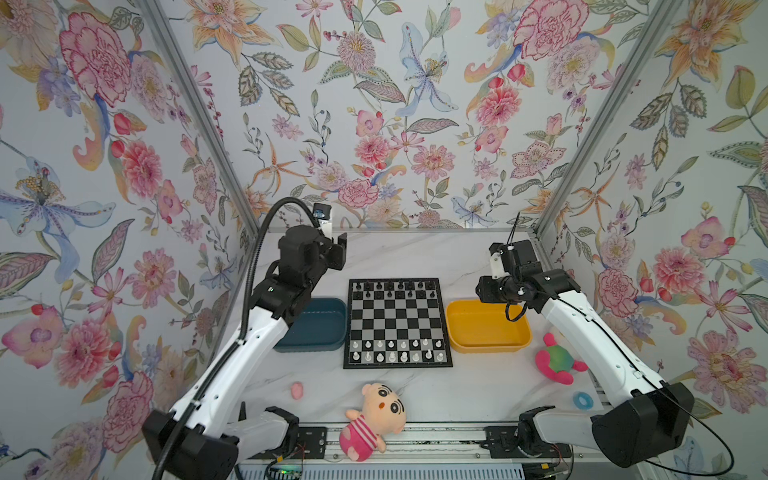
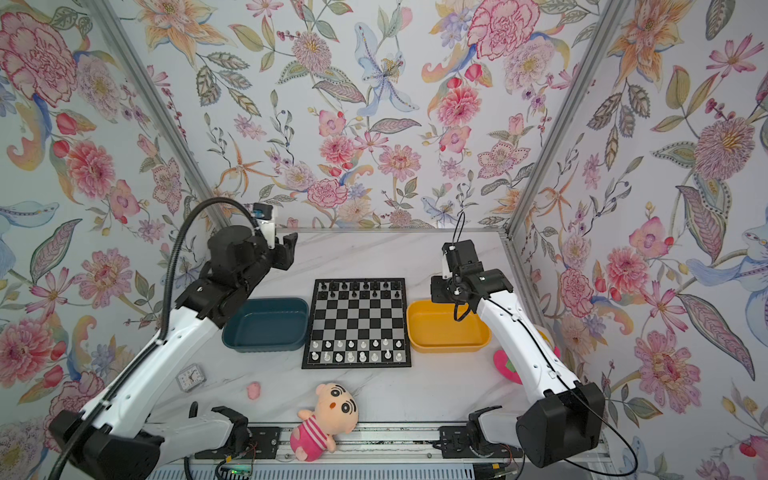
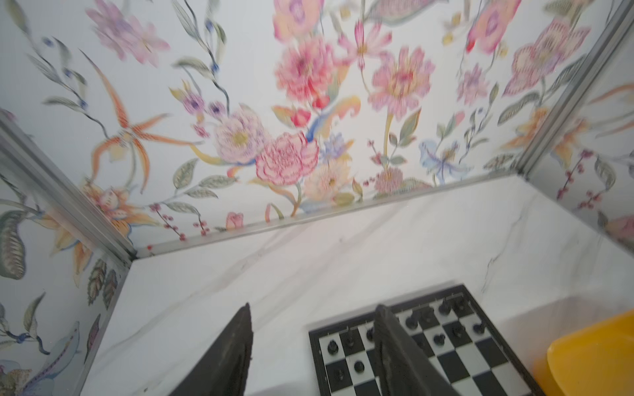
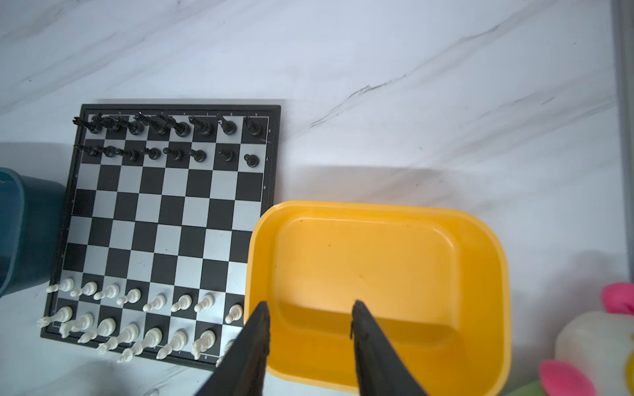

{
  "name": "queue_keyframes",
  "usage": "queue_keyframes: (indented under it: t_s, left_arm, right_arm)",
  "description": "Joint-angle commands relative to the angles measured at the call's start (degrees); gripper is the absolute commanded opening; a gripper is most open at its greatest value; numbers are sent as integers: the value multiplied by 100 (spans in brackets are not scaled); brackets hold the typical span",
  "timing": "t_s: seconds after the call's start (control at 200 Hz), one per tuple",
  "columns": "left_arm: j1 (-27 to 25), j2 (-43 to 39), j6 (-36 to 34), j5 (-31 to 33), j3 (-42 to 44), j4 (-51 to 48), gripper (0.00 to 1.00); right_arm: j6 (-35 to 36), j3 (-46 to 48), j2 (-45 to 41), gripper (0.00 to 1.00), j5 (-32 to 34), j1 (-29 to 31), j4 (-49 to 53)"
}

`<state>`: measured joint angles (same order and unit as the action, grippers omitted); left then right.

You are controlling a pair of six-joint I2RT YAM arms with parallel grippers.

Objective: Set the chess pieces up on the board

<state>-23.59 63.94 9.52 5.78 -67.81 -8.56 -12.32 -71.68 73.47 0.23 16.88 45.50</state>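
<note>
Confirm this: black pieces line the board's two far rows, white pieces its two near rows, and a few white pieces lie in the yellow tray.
Wrong on the tray: the right wrist view shows the yellow tray holding no pieces. The rest stands: black pieces line the board's two far rows, white pieces its two near rows.

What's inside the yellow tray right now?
Nothing shows inside the yellow tray: its floor is bare. In the right wrist view the right tool, open and empty, covers two strips of it, so those parts cannot be checked.

Chess pieces point(image 1: 390, 344) on board point(image 1: 397, 322) between left tray point(image 1: 322, 326), right tray point(image 1: 486, 328)
</note>
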Motion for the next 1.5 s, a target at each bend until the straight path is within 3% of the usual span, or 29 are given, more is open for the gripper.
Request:
queue_keyframes:
  t_s: [0.0,0.045,0.065,0.095,0.265,0.375,0.485,0.601,0.911,1.196,1.351,1.491]
  left_arm:
    - [-6,-423,-395,662,1059,1450,78]
    - [3,-651,-487,901,1426,1732,87]
    - [4,-739,-519,1027,1583,1832,97]
    - [14,-860,-586,1217,1827,2003,99]
    - [52,-1472,-963,2365,3375,3238,99]
    - [160,-1709,-1188,2736,4376,4233,99]
    - [326,-1686,-1266,2798,5233,5331,99]
    - [544,-1400,-1248,2663,5916,6344,99]
    - [1084,-158,-1075,2008,6631,8421,99]
    - [1295,1644,-1204,1752,6645,9959,99]
    - [1379,2724,-1202,1735,6668,11108,100]
    - [1408,2873,-1225,1478,6400,10673,99]
  right_arm:
    - [320,80,-325,64,166,-142,-553]
    - [382,225,-477,77,164,-225,-813]
    - [423,299,-536,86,147,-264,-942]
    - [487,415,-633,100,123,-312,-1146]
    - [906,1568,-1247,99,206,-432,-2767]
    - [1298,2670,-1757,99,604,-432,-4065]
    - [1656,3697,-2076,99,986,-462,-5383]
    - [1877,4474,-1963,99,954,-531,-6539]
    - [1935,5151,-924,99,690,-754,-8295]
    - [1867,5696,194,99,491,-1128,-10212]
    - [1860,5595,992,99,475,-1159,-10628]
    - [1649,5687,1527,99,305,-1388,-11317]
